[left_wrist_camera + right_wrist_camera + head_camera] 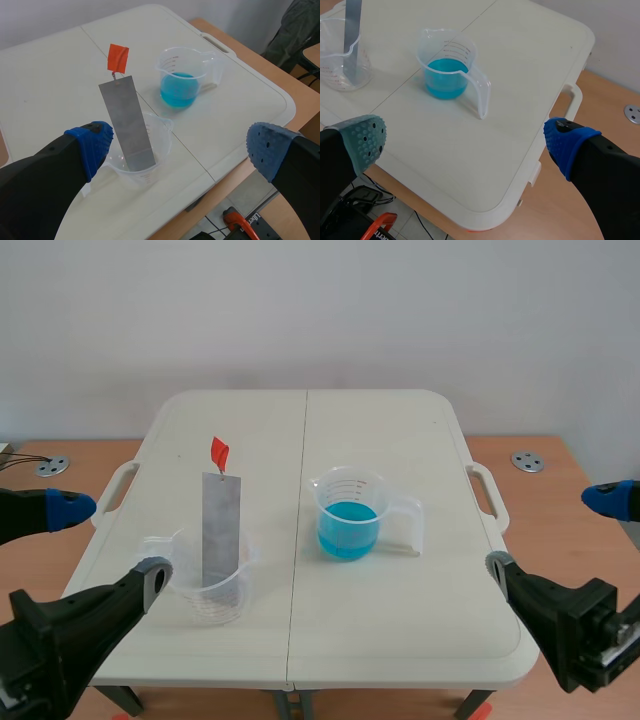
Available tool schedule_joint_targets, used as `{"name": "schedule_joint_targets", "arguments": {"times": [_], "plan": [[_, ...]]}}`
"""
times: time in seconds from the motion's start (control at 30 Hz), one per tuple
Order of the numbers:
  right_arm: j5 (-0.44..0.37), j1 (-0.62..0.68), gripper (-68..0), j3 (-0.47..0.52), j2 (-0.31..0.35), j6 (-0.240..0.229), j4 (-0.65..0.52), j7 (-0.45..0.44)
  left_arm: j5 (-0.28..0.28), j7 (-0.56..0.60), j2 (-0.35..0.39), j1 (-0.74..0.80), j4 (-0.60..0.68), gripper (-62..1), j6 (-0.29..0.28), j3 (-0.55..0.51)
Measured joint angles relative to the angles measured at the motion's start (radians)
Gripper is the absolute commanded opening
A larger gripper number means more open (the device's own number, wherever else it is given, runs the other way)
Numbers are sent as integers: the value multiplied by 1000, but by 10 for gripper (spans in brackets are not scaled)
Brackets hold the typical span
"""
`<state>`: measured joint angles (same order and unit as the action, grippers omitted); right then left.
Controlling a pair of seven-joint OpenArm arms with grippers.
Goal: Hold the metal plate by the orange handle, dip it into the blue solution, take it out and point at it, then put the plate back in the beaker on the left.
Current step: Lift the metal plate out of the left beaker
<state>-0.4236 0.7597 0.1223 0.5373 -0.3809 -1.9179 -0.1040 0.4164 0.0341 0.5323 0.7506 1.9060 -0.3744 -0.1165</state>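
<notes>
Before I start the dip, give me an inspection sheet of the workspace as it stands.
Surface: white folding table with a centre seam.
Job's things: metal plate stands in the clear left beaker, orange handle up; blue solution in the right beaker.
Clutter: nothing seen.
Grippers: left gripper open, right gripper open, both apart from the beakers.
Cables: black cables below the table edge.
Surroundings: wooden surface with metal discs, white wall.

Metal plate (221, 525) — orange handle (219, 451) up — leans in the clear beaker (225, 605); blue solution (347, 528) stands nearby.
</notes>
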Motion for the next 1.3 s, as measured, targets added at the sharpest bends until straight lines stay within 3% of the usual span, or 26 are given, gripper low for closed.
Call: {"name": "schedule_joint_targets", "arguments": {"times": [0.73, 0.8, 1.0, 1.3], "plan": [[0, 0, -12, 0, 0, 0, 0, 0, 0, -3, 0, 0, 0, -46, 0, 0], [0, 0, -12, 0, 0, 0, 0, -1, 0, -3, 0, 0, 0, -128, 0, 0], [0, 0, -12, 0, 0, 0, 0, -8, -1, -4, 0, 0, 0, -601, -1, 0], [0, -31, -12, 0, 0, -16, 0, -6, -3, -29, 0, 0, 0, -593, -3, 0]]}}
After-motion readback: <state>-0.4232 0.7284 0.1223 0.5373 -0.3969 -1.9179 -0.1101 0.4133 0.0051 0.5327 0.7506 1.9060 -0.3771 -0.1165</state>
